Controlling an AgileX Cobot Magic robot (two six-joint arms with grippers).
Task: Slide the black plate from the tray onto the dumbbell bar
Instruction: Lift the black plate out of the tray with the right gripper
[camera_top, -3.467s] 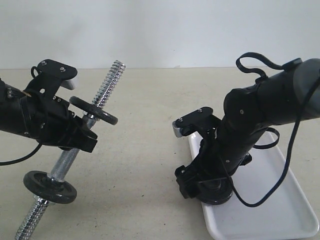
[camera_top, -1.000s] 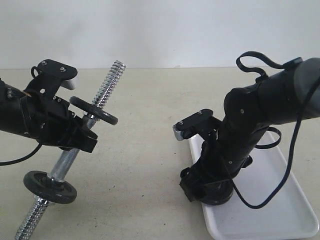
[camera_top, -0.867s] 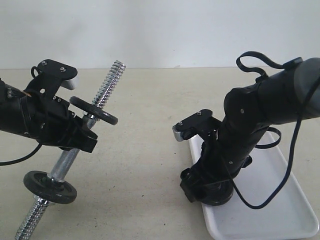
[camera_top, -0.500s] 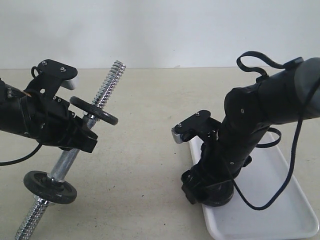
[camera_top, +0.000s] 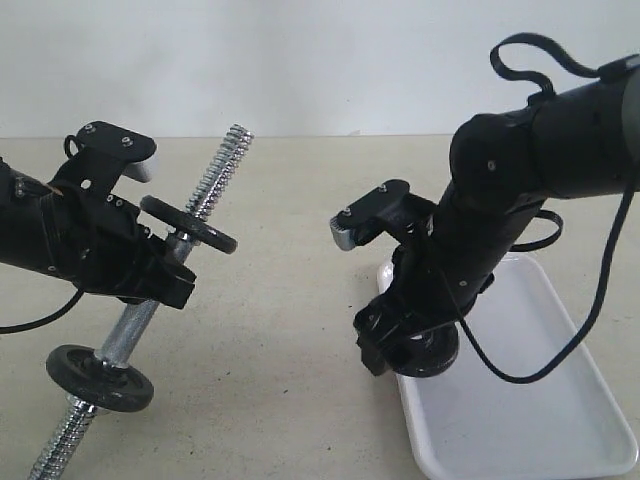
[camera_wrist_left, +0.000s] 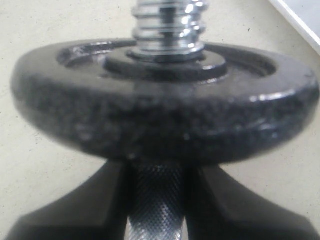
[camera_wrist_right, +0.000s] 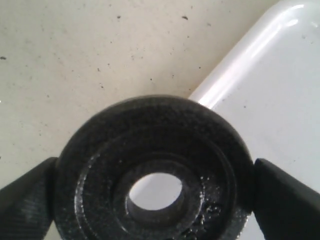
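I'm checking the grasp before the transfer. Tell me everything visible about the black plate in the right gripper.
The black plate is a small round disc of matte, grainy dark metal with a centre hole and a raised inner ring. Two fingers clamp its rim on opposite sides. It hangs over the white tray's edge, partly over the table; tray white shows through the hole.

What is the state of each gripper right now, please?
Left gripper: closed, holding the dumbbell bar.
Right gripper: closed, holding the black plate.
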